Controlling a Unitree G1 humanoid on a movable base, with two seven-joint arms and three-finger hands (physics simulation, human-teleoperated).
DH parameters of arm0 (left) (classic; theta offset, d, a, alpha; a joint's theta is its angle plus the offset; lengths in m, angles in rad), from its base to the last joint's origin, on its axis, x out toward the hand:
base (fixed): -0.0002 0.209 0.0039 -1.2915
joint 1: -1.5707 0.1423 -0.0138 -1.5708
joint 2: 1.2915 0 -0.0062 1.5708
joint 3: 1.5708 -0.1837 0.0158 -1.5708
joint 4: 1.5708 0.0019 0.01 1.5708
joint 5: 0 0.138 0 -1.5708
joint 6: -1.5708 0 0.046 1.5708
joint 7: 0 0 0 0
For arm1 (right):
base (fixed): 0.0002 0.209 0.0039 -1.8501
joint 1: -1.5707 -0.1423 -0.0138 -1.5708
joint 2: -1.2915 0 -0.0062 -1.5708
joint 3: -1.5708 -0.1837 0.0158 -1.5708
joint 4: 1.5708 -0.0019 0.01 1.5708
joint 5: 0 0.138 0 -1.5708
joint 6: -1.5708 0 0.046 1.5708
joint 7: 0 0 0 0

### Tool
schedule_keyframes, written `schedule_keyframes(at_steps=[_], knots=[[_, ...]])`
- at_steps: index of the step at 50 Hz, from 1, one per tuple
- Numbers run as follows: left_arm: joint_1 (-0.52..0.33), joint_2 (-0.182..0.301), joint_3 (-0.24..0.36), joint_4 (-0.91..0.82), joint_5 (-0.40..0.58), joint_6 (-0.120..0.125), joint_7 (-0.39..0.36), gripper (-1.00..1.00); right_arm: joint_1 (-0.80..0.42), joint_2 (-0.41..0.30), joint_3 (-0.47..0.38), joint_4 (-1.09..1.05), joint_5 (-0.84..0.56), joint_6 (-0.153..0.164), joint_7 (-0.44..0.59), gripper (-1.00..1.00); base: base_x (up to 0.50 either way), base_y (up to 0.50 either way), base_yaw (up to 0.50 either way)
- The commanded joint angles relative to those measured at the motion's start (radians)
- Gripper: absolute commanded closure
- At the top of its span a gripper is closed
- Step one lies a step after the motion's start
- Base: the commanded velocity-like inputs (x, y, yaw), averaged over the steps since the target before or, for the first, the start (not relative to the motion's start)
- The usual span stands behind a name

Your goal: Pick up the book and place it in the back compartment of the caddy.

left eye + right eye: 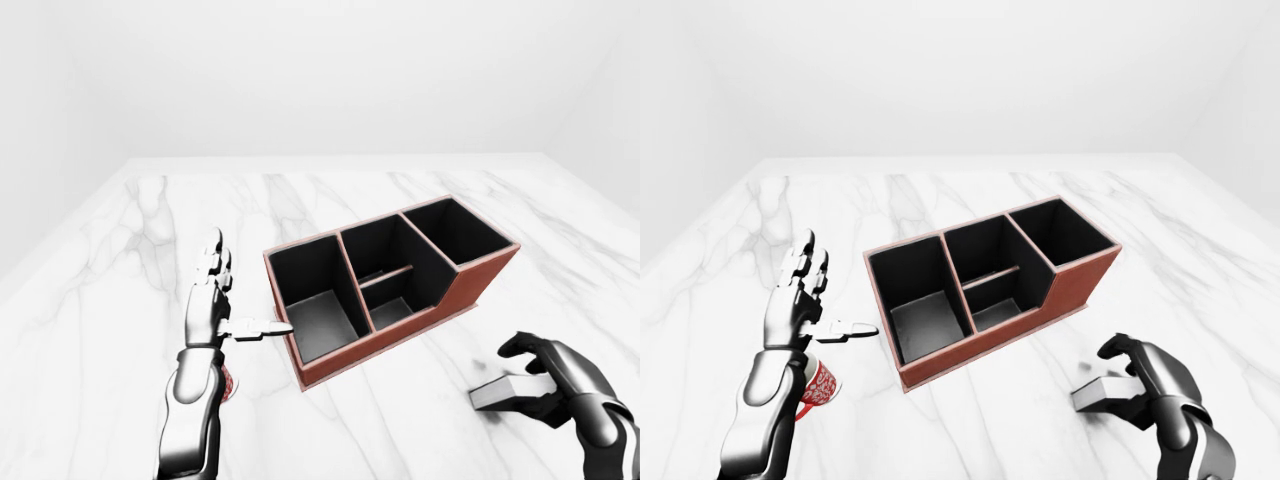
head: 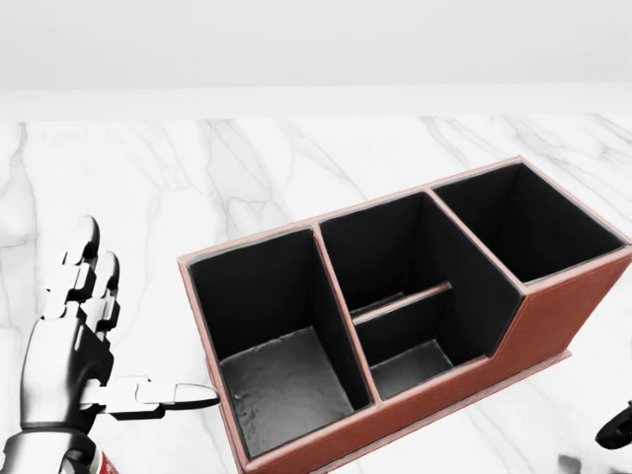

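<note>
The red-brown caddy (image 1: 400, 335) with black compartments stands on the marble table, in the middle of the eye views. The grey book (image 1: 500, 392) lies flat to the caddy's lower right. My right hand (image 1: 532, 380) is over the book's right end. Its fingers curl about the book and its thumb stands apart above it. Only a dark fingertip shows in the head view (image 2: 617, 432). My left hand (image 1: 235, 295) is open and upright left of the caddy, with its thumb pointing at the caddy's left wall.
A red mug with a white pattern (image 1: 820, 385) stands under my left forearm, left of the caddy. The white marble table (image 1: 150, 230) ends at a white wall at the top of the views.
</note>
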Motion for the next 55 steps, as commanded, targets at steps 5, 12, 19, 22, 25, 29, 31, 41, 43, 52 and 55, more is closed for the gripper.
schedule_keyframes(at_steps=[5, 12, 19, 22, 25, 29, 31, 41, 43, 52, 55], knots=[[0.002, 0.000, 0.000, -0.002, 0.001, 0.000, 0.001, -1.00, 0.027, 0.026, 0.005, -0.001, -0.028, 0.000, 0.012, 1.00, 0.00, 0.00, 0.00], [-0.004, 0.000, 0.000, 0.008, 0.000, 0.000, 0.002, -1.00, 0.020, 0.047, -0.016, -0.064, -0.008, 0.000, 0.045, 1.00, 0.00, 0.00, 0.00], [-0.005, 0.001, 0.002, 0.004, -0.001, 0.000, 0.002, -1.00, -0.004, 0.048, -0.022, -0.104, 0.015, 0.000, 0.060, 1.00, 0.00, 0.00, 0.00], [-0.004, 0.000, 0.000, 0.002, 0.000, 0.000, 0.002, -1.00, 0.010, 0.066, -0.036, -0.200, 0.031, 0.000, 0.108, 1.00, 0.00, 0.00, 0.00], [-0.004, 0.000, -0.001, 0.003, 0.000, 0.000, 0.002, -1.00, 0.005, 0.071, -0.055, -0.240, 0.038, 0.000, 0.136, 1.00, 0.00, 0.00, 0.00], [-0.004, 0.000, -0.002, 0.007, 0.001, 0.000, 0.003, -1.00, 0.003, 0.082, -0.072, -0.302, 0.044, 0.000, 0.178, 1.00, 0.00, 0.00, 0.00], [-0.002, 0.000, -0.002, 0.003, 0.001, 0.000, 0.002, -1.00, 0.005, 0.097, -0.082, -0.366, 0.048, 0.000, 0.220, 1.00, 0.00, 0.00, 0.00], [-0.001, -0.001, -0.003, 0.000, 0.001, 0.000, 0.002, -1.00, -0.018, 0.108, -0.105, -0.481, 0.064, 0.000, 0.311, 1.00, 0.00, 0.00, 0.00], [0.000, -0.001, -0.004, 0.002, 0.002, 0.000, 0.002, -1.00, -0.019, 0.108, -0.108, -0.493, 0.067, 0.000, 0.319, 1.00, 0.00, 0.00, 0.00], [0.003, -0.002, -0.006, 0.003, 0.004, 0.000, 0.000, -1.00, -0.060, 0.089, -0.099, -0.562, 0.066, 0.000, 0.354, 1.00, 0.00, 0.00, 0.00], [0.001, -0.001, -0.005, 0.004, 0.002, 0.000, 0.000, -1.00, -0.074, 0.081, -0.087, -0.577, 0.058, 0.000, 0.354, 1.00, 0.00, 0.00, 0.00]])
